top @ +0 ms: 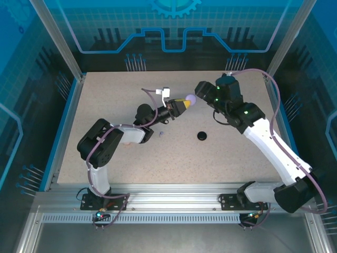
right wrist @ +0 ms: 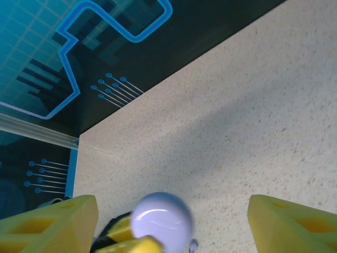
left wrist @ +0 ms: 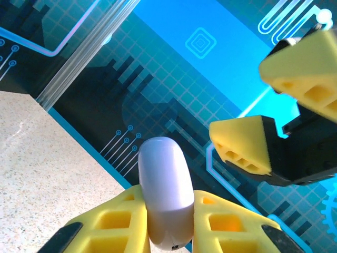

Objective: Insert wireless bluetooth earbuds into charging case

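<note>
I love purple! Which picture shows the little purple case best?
The left wrist view: the lavender case is big and sharp, pinched in the left gripper. In the right wrist view the case sits low; from above it is a tiny dot.

Yellow fingers (left wrist: 227,224) — white-and-black arms (top: 269,141).

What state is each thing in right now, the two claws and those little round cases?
Left gripper: shut on the lavender case.
Lavender case: held up off the table, looks closed.
Right gripper: open, fingers wide on either side of the lavender case, not touching it.
Black case: lying on the table, apart from both grippers.
</note>
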Robot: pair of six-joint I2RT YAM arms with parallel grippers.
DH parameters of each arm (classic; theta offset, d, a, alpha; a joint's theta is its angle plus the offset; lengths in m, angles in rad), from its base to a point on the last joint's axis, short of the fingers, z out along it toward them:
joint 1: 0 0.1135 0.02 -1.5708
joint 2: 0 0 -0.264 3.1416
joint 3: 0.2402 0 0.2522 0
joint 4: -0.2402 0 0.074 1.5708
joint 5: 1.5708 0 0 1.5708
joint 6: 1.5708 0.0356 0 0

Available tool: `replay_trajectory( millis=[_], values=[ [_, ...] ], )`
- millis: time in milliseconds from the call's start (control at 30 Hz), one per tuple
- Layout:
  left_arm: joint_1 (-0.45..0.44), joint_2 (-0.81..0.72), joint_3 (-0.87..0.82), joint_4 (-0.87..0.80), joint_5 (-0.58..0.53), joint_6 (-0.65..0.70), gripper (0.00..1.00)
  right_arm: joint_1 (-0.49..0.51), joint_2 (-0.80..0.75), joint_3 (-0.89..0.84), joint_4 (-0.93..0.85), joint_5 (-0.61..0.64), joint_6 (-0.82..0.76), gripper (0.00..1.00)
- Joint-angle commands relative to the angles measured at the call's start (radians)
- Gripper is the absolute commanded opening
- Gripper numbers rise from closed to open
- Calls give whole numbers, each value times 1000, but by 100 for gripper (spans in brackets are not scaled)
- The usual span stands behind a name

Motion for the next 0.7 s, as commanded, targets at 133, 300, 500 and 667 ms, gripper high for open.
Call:
replay_trajectory(
  millis=[133, 300, 500, 667],
  values=[
    [84, -101, -17, 25, 152, -56, 0, -109, -35, -79, 175, -403, -376, 76],
    [125, -136, -15, 15, 231, -85, 0, -120, 12, -75, 215, -587, -485, 76],
    [135, -163, 13, -40, 303, -89, 0, -111, 82, -52, 242, -679, -506, 75],
    [136, -177, 16, -62, 312, -82, 0, -97, 114, -39, 256, -674, -500, 74]
  ],
)
